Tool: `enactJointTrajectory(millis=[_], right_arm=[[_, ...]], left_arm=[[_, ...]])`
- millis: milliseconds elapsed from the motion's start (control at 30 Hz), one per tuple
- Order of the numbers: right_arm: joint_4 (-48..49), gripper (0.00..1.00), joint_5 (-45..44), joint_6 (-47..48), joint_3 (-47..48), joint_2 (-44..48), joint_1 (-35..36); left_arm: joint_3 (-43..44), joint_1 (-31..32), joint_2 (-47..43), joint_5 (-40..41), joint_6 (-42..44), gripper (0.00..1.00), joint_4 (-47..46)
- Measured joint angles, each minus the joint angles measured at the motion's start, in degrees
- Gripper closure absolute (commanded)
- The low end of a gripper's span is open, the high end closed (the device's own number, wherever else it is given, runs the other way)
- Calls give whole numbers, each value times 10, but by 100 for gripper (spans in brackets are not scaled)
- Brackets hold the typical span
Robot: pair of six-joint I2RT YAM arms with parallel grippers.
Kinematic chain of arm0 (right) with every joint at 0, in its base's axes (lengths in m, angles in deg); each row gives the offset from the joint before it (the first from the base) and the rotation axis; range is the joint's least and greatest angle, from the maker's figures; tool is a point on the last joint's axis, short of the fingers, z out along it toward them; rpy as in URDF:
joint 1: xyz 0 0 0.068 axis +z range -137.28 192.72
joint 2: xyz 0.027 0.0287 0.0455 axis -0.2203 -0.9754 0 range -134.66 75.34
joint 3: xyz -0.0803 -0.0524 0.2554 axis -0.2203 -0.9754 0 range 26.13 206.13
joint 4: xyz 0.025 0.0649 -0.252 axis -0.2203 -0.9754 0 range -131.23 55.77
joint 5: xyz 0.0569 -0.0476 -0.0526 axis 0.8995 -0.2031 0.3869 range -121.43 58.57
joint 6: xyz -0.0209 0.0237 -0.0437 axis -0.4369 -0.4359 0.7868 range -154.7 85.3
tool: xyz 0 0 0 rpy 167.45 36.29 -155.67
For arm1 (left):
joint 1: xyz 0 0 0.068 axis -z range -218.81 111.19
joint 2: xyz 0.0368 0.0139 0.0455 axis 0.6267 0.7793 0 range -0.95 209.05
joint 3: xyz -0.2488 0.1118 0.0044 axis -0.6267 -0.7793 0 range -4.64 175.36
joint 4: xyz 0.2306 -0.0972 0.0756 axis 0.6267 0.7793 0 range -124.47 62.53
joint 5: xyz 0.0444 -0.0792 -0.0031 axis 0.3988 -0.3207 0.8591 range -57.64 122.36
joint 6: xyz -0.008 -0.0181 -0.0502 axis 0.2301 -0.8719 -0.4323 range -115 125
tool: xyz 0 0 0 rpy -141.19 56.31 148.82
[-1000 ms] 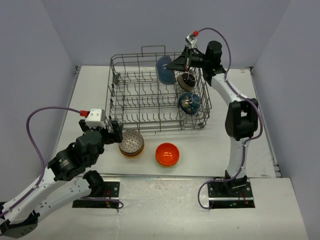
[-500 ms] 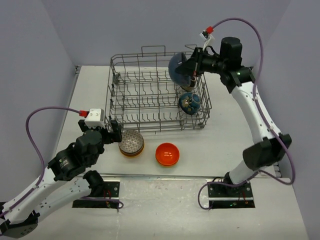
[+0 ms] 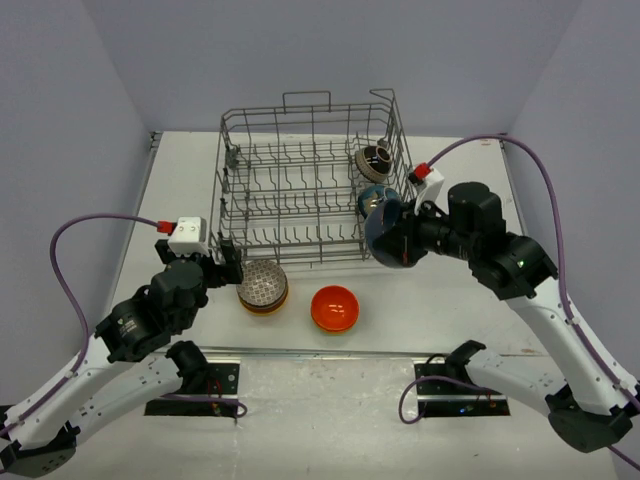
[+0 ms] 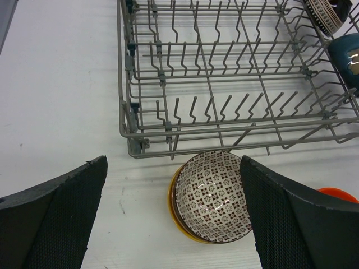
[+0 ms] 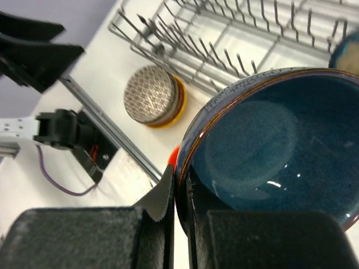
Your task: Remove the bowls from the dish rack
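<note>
Spanning the whole scene, a white table (image 3: pixel 180 200) carried a large rectangular grey wire dish rack (image 3: pixel 228 190) at its centre back. The step in hand looked to be the carry-out of one bowl. The right arm held a glossy dark blue round ceramic bowl (image 3: pixel 388 240) in the air just outside the rack's near right corner, tipped on edge above bare table. Two bowls stood in the rack's right end: a black-and-cream striped ceramic bowl (image 3: pixel 374 160) and, nearer, a dark teal patterned ceramic bowl (image 3: pixel 371 196). Three lay unloaded on the table in front of the rack: a bright orange ceramic bowl (image 3: pixel 335 308), and beside it a brown-and-white patterned ceramic bowl (image 4: pixel 212 196) nested in a yellow ceramic bowl (image 4: pixel 171 197). The next move probably called for lowering the blue bowl to a free spot near the orange one, levelling it, then letting go. The right gripper (image 5: pixel 180 188) had its jaws clenched thin on the blue bowl's rim. The left gripper (image 4: pixel 173 168) hovered close by the nested pair, jaws spread wide, grasping nothing.
</note>
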Motion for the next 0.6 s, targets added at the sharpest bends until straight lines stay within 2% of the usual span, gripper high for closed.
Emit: enactJointTrajectory(millis=[267, 433, 600], right_arm=[[-106, 100, -128, -26, -69, 30, 70], [-108, 100, -168, -57, -164, 42, 89], [-106, 100, -227, -96, -210, 19, 92]], left_arm=[[0, -2, -11, 1, -1, 0, 1], [0, -2, -23, 3, -4, 0, 1], [0, -2, -20, 2, -4, 0, 1]])
